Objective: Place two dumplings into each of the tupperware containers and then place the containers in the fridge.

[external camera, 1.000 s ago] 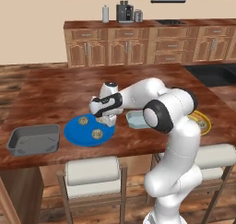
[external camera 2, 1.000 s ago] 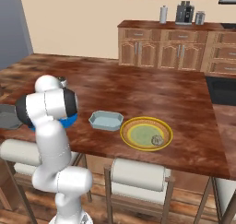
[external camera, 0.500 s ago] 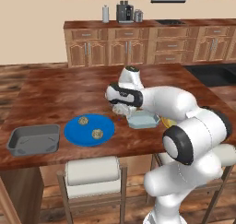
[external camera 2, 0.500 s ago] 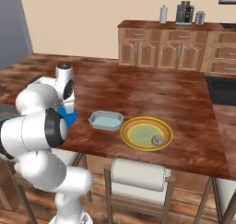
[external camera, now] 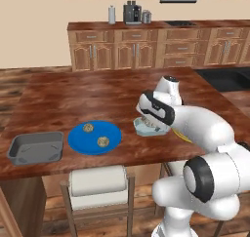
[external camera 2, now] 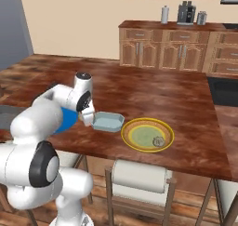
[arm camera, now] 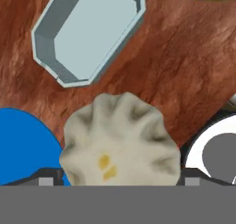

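Left base view: my white arm reaches from the lower right towards frame centre. My claw (external camera: 148,122) hangs over the middle and right part of the small pale blue tupperware tub with cut-off corners (external camera: 158,130). Left of it on the brown wooden counter (external camera: 97,92) is the round bright blue plate (external camera: 78,138) carrying two tan speckled dumplings (external camera: 88,128). The larger dark grey rectangular tupperware tub (external camera: 34,155) sits at far left, well apart from my claw.

Right base view: my claw (external camera 2: 87,118) is just left of centre, touching or just above the near left corner of the pale blue tub (external camera 2: 108,122); I cannot tell which. The tub's long side runs left to right. The round yellow-green plate (external camera 2: 126,136) is just right of it, with one small greyish lump (external camera 2: 158,141) on it.

Hand view: a pale pleated dumpling (arm camera: 120,140) fills the lower middle, and my claw (arm camera: 120,180) is spread wide around it, gripping it, I judge. The pale blue tub (arm camera: 87,29) is in the upper left, empty, with its long axis slanting from lower left to upper right. It sits up and left of the dumpling, not under it. I judge I need to shift that way before letting go. The blue plate (arm camera: 23,144) shows at lower left
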You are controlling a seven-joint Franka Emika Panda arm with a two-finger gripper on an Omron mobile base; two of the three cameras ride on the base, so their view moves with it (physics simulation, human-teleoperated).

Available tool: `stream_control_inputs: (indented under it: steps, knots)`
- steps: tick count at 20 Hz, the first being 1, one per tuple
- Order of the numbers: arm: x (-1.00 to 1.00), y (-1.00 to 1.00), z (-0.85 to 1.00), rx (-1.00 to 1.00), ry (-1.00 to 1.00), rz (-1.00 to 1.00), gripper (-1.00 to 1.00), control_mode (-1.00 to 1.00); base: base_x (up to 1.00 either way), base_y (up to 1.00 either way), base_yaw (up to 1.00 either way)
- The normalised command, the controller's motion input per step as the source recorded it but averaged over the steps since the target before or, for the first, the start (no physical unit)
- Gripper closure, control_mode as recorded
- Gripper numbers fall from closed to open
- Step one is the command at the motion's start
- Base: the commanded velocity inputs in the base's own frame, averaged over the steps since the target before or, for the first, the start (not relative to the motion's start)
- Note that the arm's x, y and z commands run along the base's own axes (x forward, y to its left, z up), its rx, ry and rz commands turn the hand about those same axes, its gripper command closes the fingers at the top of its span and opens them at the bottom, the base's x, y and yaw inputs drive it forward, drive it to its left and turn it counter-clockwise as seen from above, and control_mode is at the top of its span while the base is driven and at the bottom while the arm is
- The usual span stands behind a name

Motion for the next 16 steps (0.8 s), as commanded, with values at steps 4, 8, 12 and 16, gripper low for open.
stream_control_inputs:
  steps: [4,8,12,16]
  knots:
    - [0.62,-0.78,-0.03,-0.04,0.20,0.18,1.00,-1.00,0.00,0.00,0.00]
    - [0.81,-0.26,-0.34,-0.04,0.04,0.24,1.00,-1.00,0.00,0.00,0.00]
    - [0.61,0.00,-0.63,-0.06,0.00,0.22,1.00,-1.00,0.00,0.00,0.00]
    - [0.59,-0.08,-0.51,-0.02,0.00,0.17,1.00,-1.00,0.00,0.00,0.00]
